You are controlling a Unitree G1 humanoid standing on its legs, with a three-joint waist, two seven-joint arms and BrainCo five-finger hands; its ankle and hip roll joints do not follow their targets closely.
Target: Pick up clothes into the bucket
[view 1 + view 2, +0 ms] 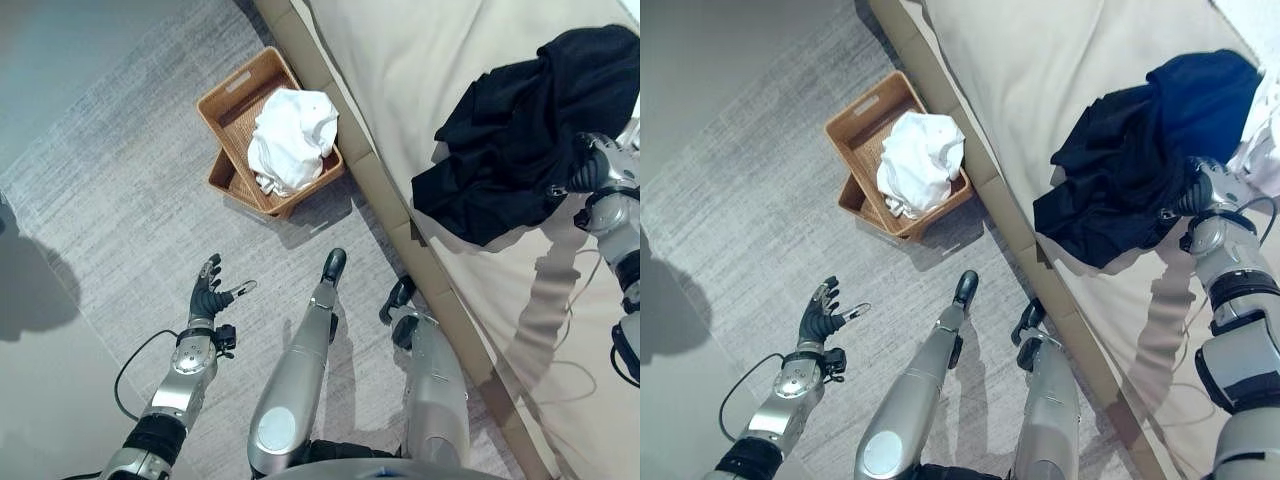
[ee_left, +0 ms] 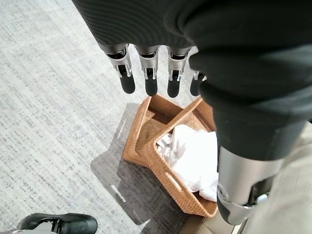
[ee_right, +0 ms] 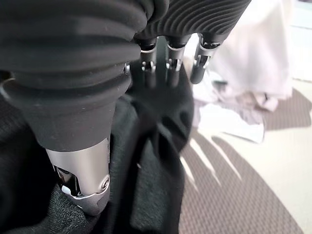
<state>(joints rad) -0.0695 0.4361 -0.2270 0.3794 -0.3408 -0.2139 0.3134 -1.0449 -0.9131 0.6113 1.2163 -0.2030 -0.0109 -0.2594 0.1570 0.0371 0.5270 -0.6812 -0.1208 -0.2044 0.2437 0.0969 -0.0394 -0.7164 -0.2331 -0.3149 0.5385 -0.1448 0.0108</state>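
Woven brown wicker makes up the basket [image 1: 232,103] sitting on the grey carpet [image 1: 120,210], pushed up close against the side of the bed [image 1: 430,70]. It looks like two baskets stacked, the upper one skewed across the lower. A crumpled white garment [image 1: 292,135] is heaped inside the upper one, spilling toward the rim nearest the bed.

Up on the bed's beige cover lies a dark garment [image 1: 520,140], black with a navy part, bunched and draped toward the mattress edge. The right hand [image 1: 596,165] is against that dark cloth at its side. In the right wrist view the fingers [image 3: 197,70] point down into the black fabric and the thumb lies along it, but they are not closed on the cloth. Pale clothing [image 3: 253,53] lies beyond it on the bed.

The left hand [image 1: 208,296] hangs low over the carpet, well apart from the basket, fingers spread and relaxed, gripping nothing. In the left wrist view its fingers [image 2: 148,78] stand straight in a row, with the basket and white garment past them.
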